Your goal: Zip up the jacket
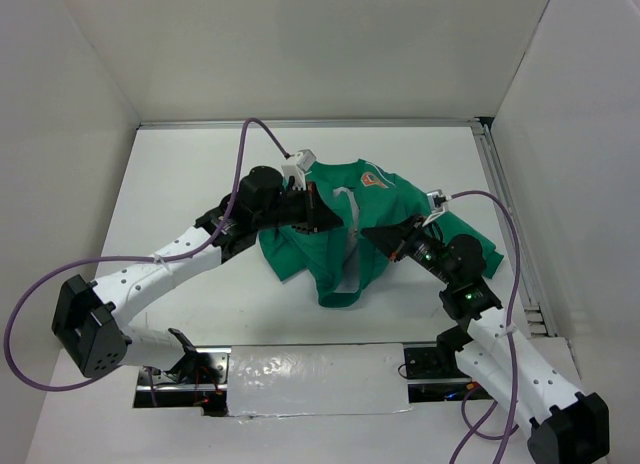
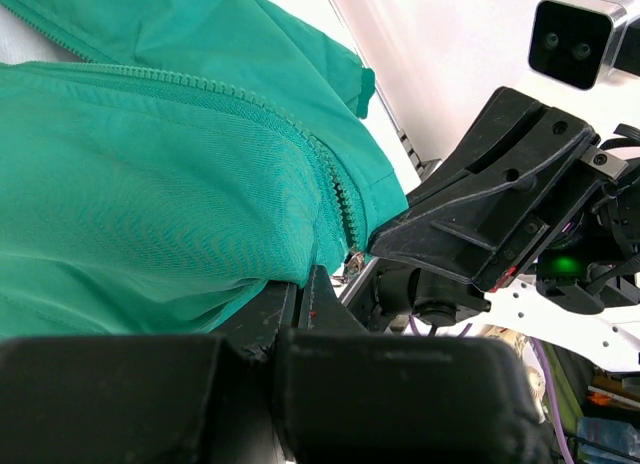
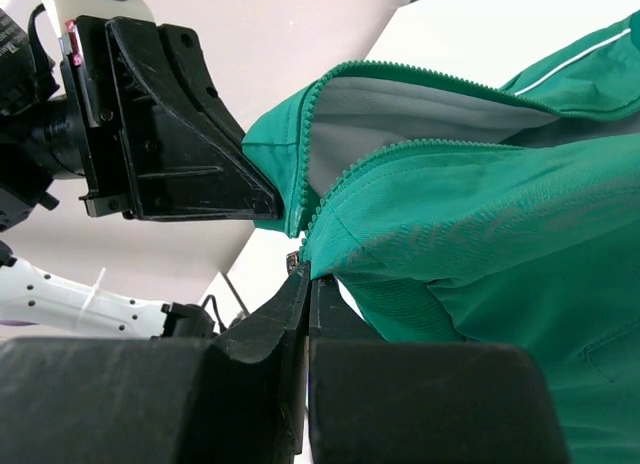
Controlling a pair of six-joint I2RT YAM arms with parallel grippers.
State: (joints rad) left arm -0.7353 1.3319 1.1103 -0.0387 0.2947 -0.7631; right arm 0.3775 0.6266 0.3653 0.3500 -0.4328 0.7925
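The left claw (image 1: 328, 222) is pressed together on the front edge of the green jacket (image 1: 300, 252), which lies crumpled mid-desk (image 1: 200, 164), while the right claw (image 1: 378, 234), close by, pinches fabric at the bottom of the zip (image 3: 318, 199).

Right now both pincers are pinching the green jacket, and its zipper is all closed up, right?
Not quite. Both the left pincer and the right pincer are pinching the green jacket, but its zipper is open. The right wrist view shows the two rows of teeth spread apart, with pale lining between them.
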